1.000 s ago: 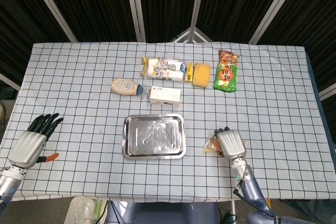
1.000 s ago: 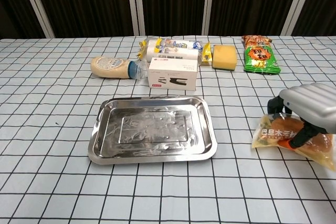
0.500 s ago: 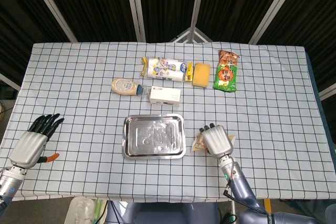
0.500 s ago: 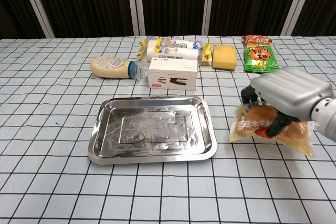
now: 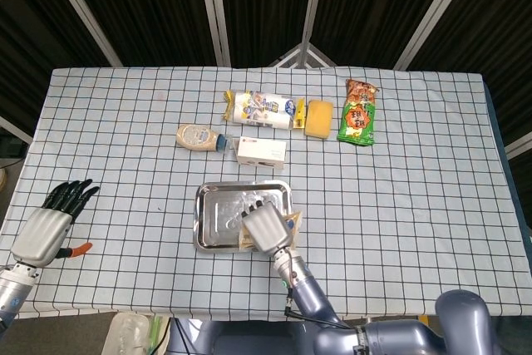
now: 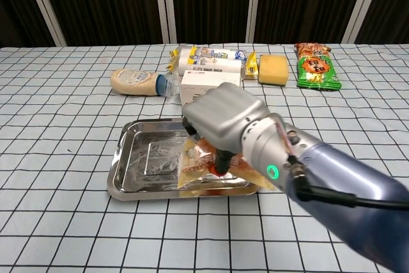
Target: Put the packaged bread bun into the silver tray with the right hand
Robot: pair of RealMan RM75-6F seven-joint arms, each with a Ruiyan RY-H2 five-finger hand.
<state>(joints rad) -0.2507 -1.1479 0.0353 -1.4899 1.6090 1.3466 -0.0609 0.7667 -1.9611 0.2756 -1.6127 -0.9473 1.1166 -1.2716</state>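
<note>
My right hand (image 5: 264, 228) (image 6: 223, 121) grips the packaged bread bun (image 6: 199, 167) (image 5: 288, 224) from above, its fingers curled around the clear wrapper. Hand and bun hang low over the right half of the silver tray (image 5: 218, 214) (image 6: 134, 158), which lies at the table's front centre. Whether the bun touches the tray floor I cannot tell. My left hand (image 5: 51, 226) rests at the table's front left edge in the head view, fingers spread and empty.
Behind the tray stand a white box (image 5: 261, 153) (image 6: 198, 82), a mayonnaise bottle (image 5: 198, 135) (image 6: 135, 82), a blue-white packet (image 5: 262, 109), a yellow sponge (image 5: 319, 117) (image 6: 273, 69) and a green snack bag (image 5: 358, 113) (image 6: 317, 67). My right forearm (image 6: 339, 183) crosses the front right.
My right hand has carried the bun leftward from the front right of the table to over the tray's right half. The left hand has stayed put.
</note>
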